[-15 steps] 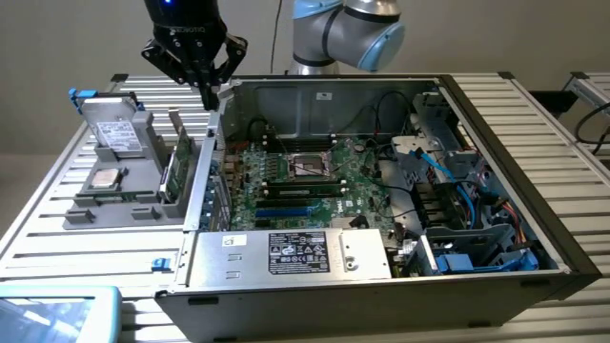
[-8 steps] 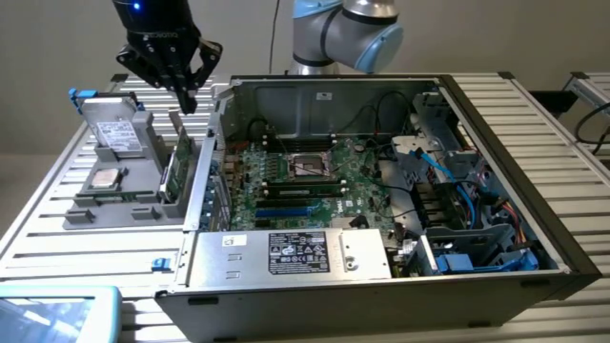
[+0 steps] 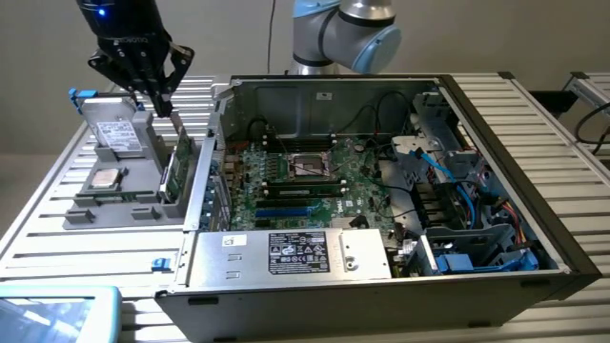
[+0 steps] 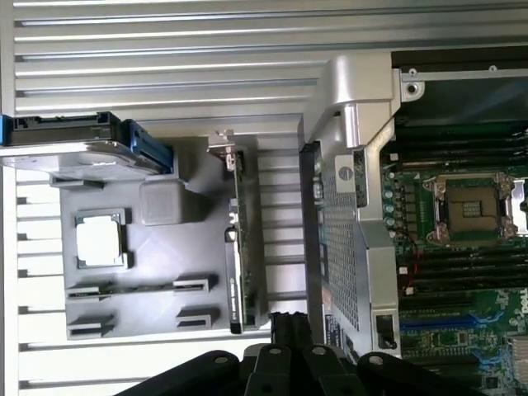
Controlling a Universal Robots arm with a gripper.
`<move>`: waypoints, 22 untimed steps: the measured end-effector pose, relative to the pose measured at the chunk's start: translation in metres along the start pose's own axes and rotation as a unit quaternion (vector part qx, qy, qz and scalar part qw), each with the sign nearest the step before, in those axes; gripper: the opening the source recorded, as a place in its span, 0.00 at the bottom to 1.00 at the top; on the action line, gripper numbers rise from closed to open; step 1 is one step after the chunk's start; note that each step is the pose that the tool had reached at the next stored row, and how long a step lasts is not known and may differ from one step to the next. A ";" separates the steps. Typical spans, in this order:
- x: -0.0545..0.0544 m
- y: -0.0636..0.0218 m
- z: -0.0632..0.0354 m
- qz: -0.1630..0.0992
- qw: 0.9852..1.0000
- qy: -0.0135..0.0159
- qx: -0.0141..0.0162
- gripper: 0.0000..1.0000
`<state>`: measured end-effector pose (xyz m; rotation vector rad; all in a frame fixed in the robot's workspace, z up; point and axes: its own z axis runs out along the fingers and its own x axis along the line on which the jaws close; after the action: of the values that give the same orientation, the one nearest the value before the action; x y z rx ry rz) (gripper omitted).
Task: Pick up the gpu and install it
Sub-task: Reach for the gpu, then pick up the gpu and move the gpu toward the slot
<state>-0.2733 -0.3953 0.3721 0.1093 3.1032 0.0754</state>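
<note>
End effector (image 3: 160, 107) seen with fingers pressed together, nothing gripped, held above the gray holder (image 3: 114, 213) on the slatted surface (image 3: 48, 246), close to one end of the gpu (image 3: 176, 166). Gpu stood on edge in the holder, just beside the open computer case (image 3: 286, 304), not yet installed.

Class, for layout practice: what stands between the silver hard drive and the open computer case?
The thin green expansion card, on edge in the grey holder; exterior view.

Slim gap between gpu (image 3: 177, 161) and case wall (image 3: 211, 168); wider room toward hard drive (image 3: 119, 134).
</note>
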 end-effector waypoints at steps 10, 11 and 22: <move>0.025 0.0089 0.0075 -0.001 1.000 0.000 0.000 0.12; 0.026 0.0100 0.0083 -0.001 1.000 0.000 0.000 0.12; 0.027 0.0127 0.0097 -0.001 1.000 0.000 0.000 0.12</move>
<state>-0.2994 -0.3803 0.3621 0.1058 3.1036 0.0755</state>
